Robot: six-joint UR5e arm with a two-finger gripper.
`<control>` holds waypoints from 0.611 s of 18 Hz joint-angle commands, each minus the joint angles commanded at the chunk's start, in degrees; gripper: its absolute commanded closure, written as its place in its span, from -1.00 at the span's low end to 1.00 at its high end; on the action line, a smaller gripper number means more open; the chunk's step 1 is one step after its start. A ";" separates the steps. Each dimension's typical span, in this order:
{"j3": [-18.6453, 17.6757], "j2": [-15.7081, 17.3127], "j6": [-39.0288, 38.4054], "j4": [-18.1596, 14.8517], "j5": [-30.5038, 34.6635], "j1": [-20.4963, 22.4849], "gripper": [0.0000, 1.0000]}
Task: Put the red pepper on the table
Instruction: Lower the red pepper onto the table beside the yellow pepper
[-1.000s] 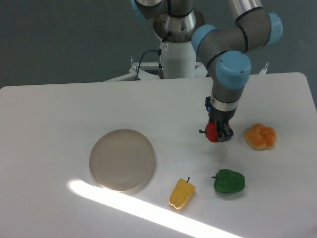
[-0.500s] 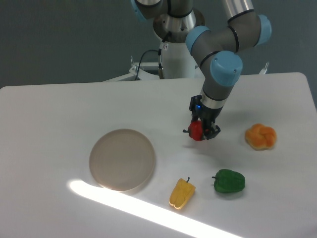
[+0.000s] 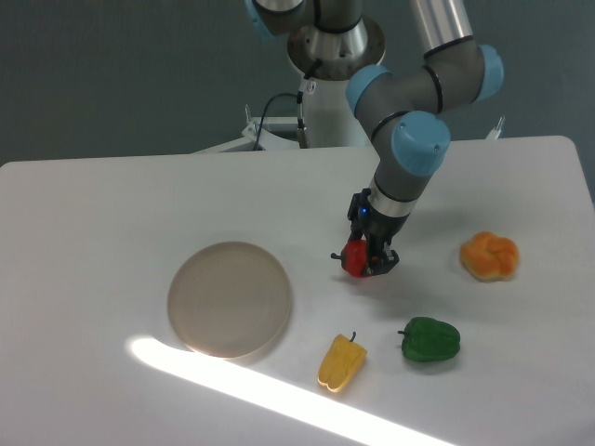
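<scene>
Presently, findings as follows
Step in hand: carrying and lowering the pepper (image 3: 355, 257) toward the table (image 3: 93, 214); release not yet made
Gripper: the gripper (image 3: 365, 263) is closed on the pepper, fingers clamped either side, wrist tilted down and to the left of the view
Pepper: red, glossy, held at the fingertips, low over the white surface; a shadow lies directly beneath it, and whether its underside touches the table cannot be told from this view
Pepper position: between the plate (image 3: 230, 298) and the bun (image 3: 489, 255), up-view of the yellow pepper (image 3: 341, 362) and the green pepper (image 3: 430, 339), apart from all four
Stem: a short dark stub shows at the pepper's left side, pointing sideways, so the pepper is held on its flank, not upright
Landing spot: bare table under the gripper; the plate rim lies to the left, well apart, so a straight descent should land on the table and not on the plate
Next move, judged: finish the descent until the pepper rests on the table, open the jaws, then lift straight up so the fingers clear the pepper without dragging it
Care needed, judged: the pepper is rounded and lying sideways, so it may roll a little when freed; a release at contact height, not from above, would limit that
Task progress, judged: late stage; pepper in the grip and over an acceptable spot, only set-down and withdrawal remaining
Arm: elbow and wrist joints reach from the base at the table's far edge, clear of the other items
</scene>
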 joint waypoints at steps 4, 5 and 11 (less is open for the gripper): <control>-0.18 0.00 -0.09 0.09 0.00 -0.09 -0.12; -0.26 0.00 -0.09 0.09 0.00 -0.09 -0.12; -0.35 -0.09 -0.09 0.00 0.09 0.18 -0.13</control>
